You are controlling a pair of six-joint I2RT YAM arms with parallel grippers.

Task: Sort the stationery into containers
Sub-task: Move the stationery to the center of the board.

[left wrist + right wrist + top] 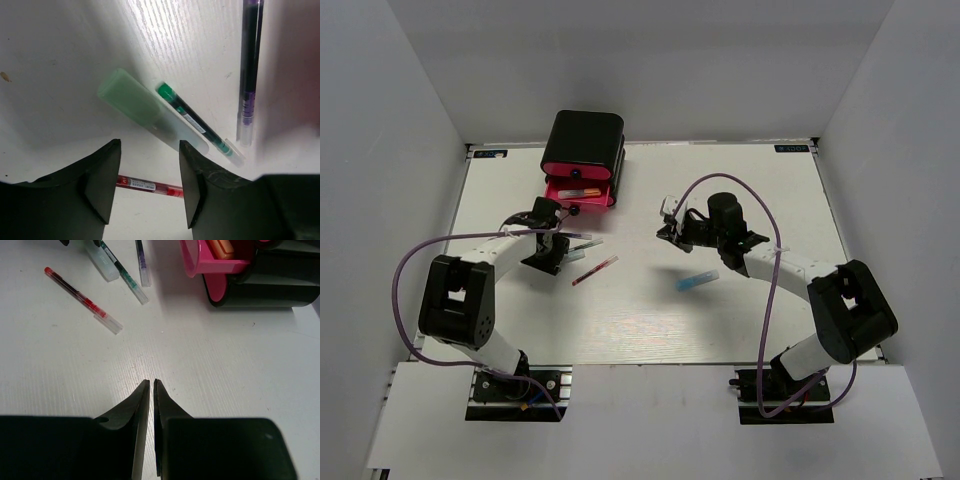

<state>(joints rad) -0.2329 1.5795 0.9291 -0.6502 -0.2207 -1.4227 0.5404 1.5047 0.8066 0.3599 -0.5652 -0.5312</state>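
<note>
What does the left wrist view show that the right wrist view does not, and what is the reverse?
Only the left wrist view: the left gripper, open and empty, and the mint marker at its full length.
Only the right wrist view: the right gripper, shut and empty; the black box with a pink drawer pulled out and an orange marker in it.
Both: the mint marker, the green pen, the dark pen and the red pen, all lying on the table.

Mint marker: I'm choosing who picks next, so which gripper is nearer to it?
Left. The left gripper hovers close by the mint marker, jaws open; the right gripper sits shut farther off, across the table.
</note>
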